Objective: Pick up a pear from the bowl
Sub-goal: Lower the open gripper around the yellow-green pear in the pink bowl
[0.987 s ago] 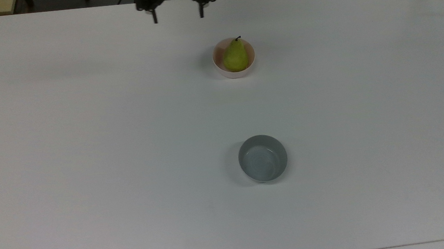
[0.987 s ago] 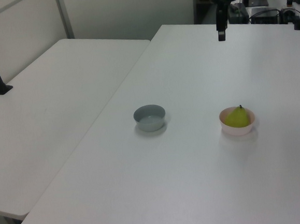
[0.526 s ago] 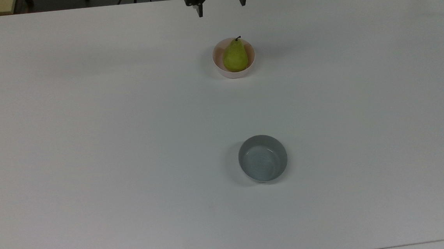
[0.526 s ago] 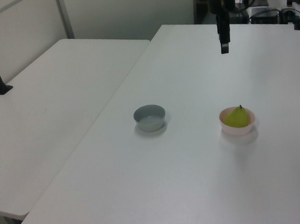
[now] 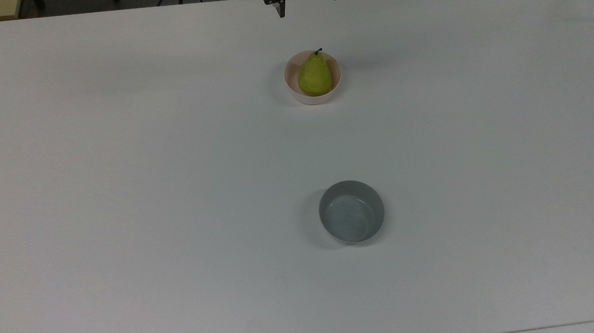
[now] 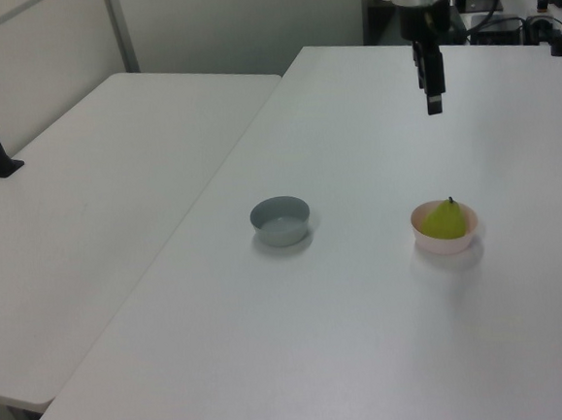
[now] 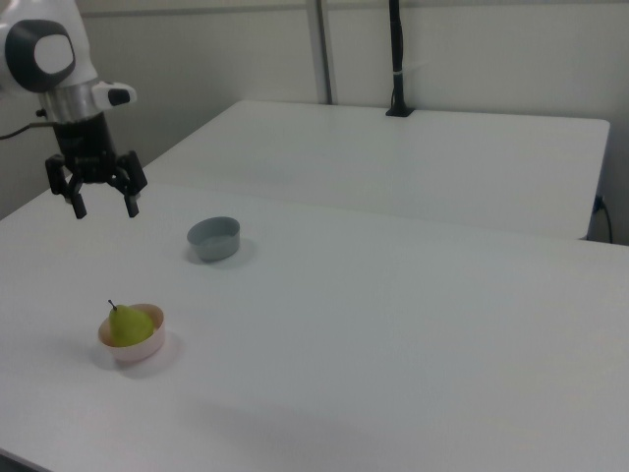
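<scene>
Pear: we found the pear [image 5: 314, 76] sitting inside the pink bowl [image 5: 291, 89], which stood on the white bench [image 5: 121, 199], well apart from the grey bowl [image 5: 352, 211].
Orientation: it stood roughly upright, broad end down in the bowl and dark stem up; in the top view its long axis ran toward the far edge, stem end farthest.
Handling: we judged it light, firm and smooth-skinned, tapered enough to slip upward out of a pinch, and liable to bruise if squeezed hard.
Where to hold: we reckoned the widest part of the belly, just above the bowl's rim, was the safest place; the neck looked too narrow and sloped.
Jaws: our gripper [image 7: 102, 205] hung above the bench, short of the bowl, with its jaws spread wide and holding nothing.
</scene>
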Tool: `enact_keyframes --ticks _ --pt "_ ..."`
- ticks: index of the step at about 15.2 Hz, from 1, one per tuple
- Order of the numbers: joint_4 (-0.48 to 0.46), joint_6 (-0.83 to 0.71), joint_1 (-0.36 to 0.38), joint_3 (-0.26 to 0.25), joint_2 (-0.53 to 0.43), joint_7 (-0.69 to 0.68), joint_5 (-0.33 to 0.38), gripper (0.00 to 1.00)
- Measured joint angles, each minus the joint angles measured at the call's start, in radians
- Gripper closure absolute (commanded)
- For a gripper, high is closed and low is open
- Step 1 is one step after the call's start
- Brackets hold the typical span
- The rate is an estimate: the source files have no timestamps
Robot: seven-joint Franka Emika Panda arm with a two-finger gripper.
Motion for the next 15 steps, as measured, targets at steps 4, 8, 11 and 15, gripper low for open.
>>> enact_keyframes --ticks 4,8,11,15 --pt "-0.162 0.087 0.0 0.008 -0.06 -0.039 0.0 0.0" --pt "-0.284 0.186 0.0 0.009 -0.066 -0.061 0.0 0.0" --pt "-0.351 0.25 0.0 0.029 -0.057 -0.064 -0.001 0.0" --pt "-0.373 0.309 0.001 0.047 -0.003 -0.064 -0.002 0.01"
